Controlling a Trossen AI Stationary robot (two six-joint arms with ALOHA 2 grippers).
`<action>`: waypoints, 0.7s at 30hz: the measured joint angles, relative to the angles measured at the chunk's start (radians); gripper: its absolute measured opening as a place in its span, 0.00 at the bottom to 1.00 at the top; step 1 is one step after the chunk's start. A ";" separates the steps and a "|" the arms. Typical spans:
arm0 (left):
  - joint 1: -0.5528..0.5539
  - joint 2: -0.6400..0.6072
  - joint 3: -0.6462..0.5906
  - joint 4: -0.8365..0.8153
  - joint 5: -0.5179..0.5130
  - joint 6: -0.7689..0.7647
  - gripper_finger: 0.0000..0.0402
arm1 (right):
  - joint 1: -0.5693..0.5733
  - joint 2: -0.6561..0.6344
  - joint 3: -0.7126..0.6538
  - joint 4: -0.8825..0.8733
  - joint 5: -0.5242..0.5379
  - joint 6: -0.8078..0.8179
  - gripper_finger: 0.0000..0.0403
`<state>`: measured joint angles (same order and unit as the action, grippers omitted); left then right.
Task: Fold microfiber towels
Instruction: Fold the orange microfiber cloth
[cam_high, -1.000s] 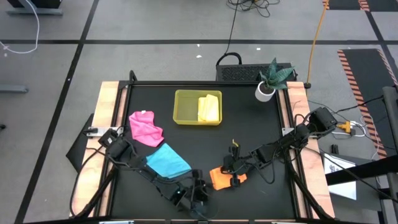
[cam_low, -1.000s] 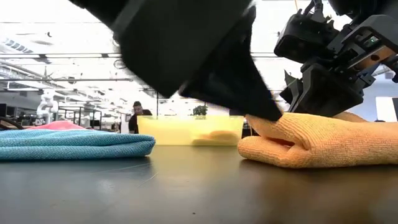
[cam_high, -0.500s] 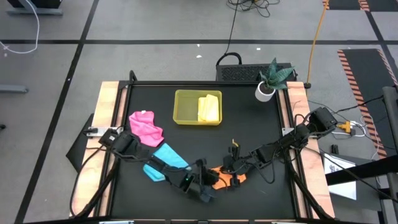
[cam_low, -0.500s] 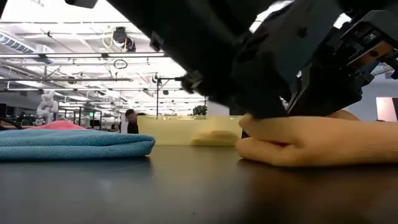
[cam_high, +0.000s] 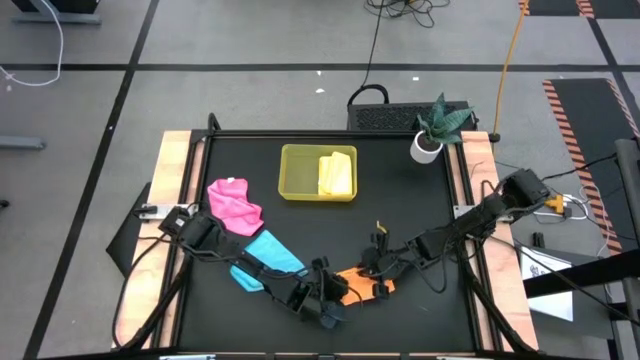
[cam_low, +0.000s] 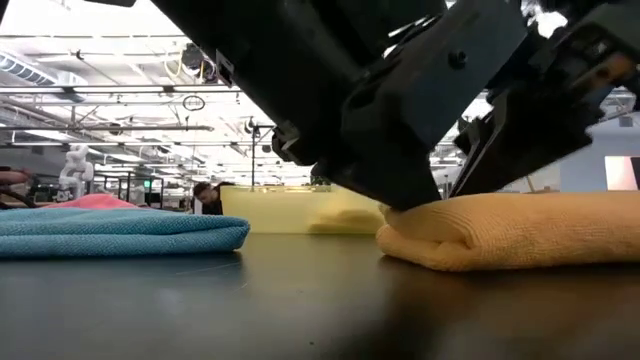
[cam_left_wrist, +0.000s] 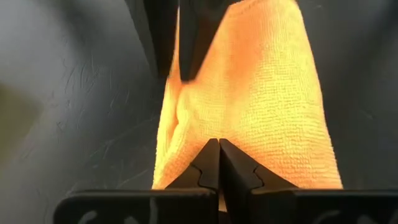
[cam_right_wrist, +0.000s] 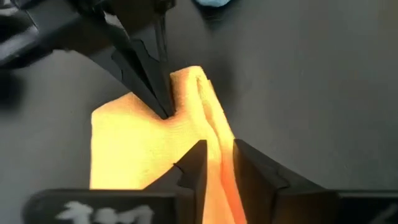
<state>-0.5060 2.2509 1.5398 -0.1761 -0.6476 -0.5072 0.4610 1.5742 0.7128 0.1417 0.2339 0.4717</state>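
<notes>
The orange towel (cam_high: 362, 284) lies folded on the black table near its front edge. My left gripper (cam_left_wrist: 219, 147) is shut, its tips on the towel's top. My right gripper (cam_right_wrist: 219, 149) is open, and a raised fold of the towel (cam_right_wrist: 214, 134) runs between its fingers. The sky-blue towel (cam_high: 262, 262) lies folded to the left, partly under my left arm. The pink towel (cam_high: 234, 205) lies bunched farther left. The yellow towel (cam_high: 336, 175) lies folded in the tray (cam_high: 298, 176). My left gripper presses its shut fingertips (cam_right_wrist: 163, 107) down on the orange towel's top layer (cam_right_wrist: 149, 127), near the towel's left end, and dents it there. The fingers slant down from the table's near left. The towel lies flat on the table. My right gripper's fingers (cam_right_wrist: 198, 158) stand on either side of the towel's raised fold, slanting down from the right; I cannot tell whether they touch it.
A potted plant in a white pot (cam_high: 430, 135) stands at the back right corner. The tray sits at the back middle. Bare black tabletop (cam_high: 420, 210) lies between the tray and the orange towel. Wooden rails (cam_high: 180, 190) line the table's sides.
My left gripper has swung from the table's front edge toward the right onto the orange towel, and its arm now covers part of the blue towel. The orange towel's raised hump has sunk and its top now lies flatter.
</notes>
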 joint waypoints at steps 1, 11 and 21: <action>0.000 0.000 0.000 0.005 0.000 0.000 0.03 | 0.005 -0.024 0.000 -0.032 0.003 0.015 0.19; -0.006 -0.024 0.003 0.109 -0.041 0.028 0.05 | 0.152 -0.122 0.000 -0.117 0.137 0.056 0.18; 0.026 -0.018 0.002 -0.052 -0.061 -0.123 0.05 | 0.181 -0.042 -0.108 -0.095 0.276 0.239 0.09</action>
<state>-0.4798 2.2333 1.5417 -0.2280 -0.7090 -0.6304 0.6418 1.5318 0.6052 0.0470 0.5103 0.7109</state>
